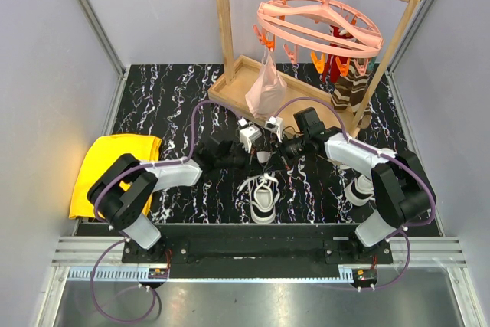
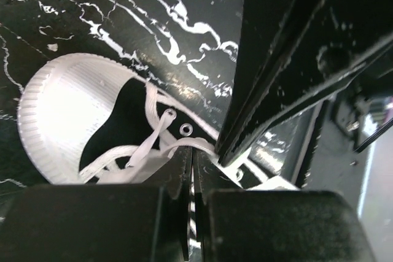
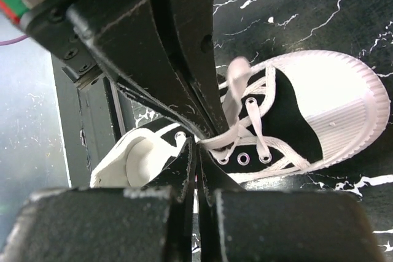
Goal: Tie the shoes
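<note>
One shoe (image 1: 262, 198), white with a black upper, lies near the front middle of the table, its laces (image 1: 259, 181) loose and running up toward the grippers. A second shoe (image 1: 357, 189) stands partly hidden beside the right arm. Both grippers meet just above the first shoe. My left gripper (image 1: 256, 156) (image 2: 191, 150) is shut, with a white lace (image 2: 147, 145) pinched at its tips over the shoe's lacing. My right gripper (image 1: 277, 152) (image 3: 198, 144) is shut too, on a lace (image 3: 236, 90) by the eyelets of the shoe (image 3: 331, 108). Each wrist view shows the other gripper's fingers close overhead.
A yellow cloth (image 1: 115, 166) lies at the left edge. At the back stands a wooden rack (image 1: 226, 36) with a pink clip hanger (image 1: 318, 28), a plastic bag (image 1: 266, 86) and brown striped socks (image 1: 348, 89). Grey walls close in on both sides.
</note>
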`<state>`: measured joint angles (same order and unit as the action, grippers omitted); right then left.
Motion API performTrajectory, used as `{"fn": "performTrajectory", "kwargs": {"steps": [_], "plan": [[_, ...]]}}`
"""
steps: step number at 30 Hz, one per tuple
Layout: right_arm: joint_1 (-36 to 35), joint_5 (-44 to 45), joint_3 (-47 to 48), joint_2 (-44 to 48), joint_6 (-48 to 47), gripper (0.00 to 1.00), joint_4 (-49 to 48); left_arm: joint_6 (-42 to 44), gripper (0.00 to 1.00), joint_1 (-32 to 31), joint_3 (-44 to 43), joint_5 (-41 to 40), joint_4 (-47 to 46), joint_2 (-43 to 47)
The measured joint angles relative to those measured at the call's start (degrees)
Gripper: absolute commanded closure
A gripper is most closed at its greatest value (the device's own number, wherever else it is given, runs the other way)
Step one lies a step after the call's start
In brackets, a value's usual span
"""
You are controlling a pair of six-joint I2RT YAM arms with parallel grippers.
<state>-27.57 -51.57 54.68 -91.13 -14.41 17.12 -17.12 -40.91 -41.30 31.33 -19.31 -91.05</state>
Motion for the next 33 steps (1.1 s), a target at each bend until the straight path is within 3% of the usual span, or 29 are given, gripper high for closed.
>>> {"fn": "performTrajectory", "kwargs": {"steps": [12,28,31,33], "plan": [[0.0,-0.6,-1.2,0.0,2.0,1.00,-1.3,-14.1,0.91,1.0,7.1,3.0,-16.6,-2.0],[0.0,-2.4,-1.7,0.3,4.0,1.00,-2.5,-19.4,0.94,1.7,9.2,4.7,-26.0,-4.2],[0.0,-2.6,-2.0,0.3,4.0,0.94,-2.5,-20.0,0.95,1.7,9.2,5.4,-27.6,-5.1],[0.0,-2.6,-2.2,0.3,4.1,0.83,-2.5,-20.4,0.95,1.7,9.2,5.9,-28.4,-5.7]]}}
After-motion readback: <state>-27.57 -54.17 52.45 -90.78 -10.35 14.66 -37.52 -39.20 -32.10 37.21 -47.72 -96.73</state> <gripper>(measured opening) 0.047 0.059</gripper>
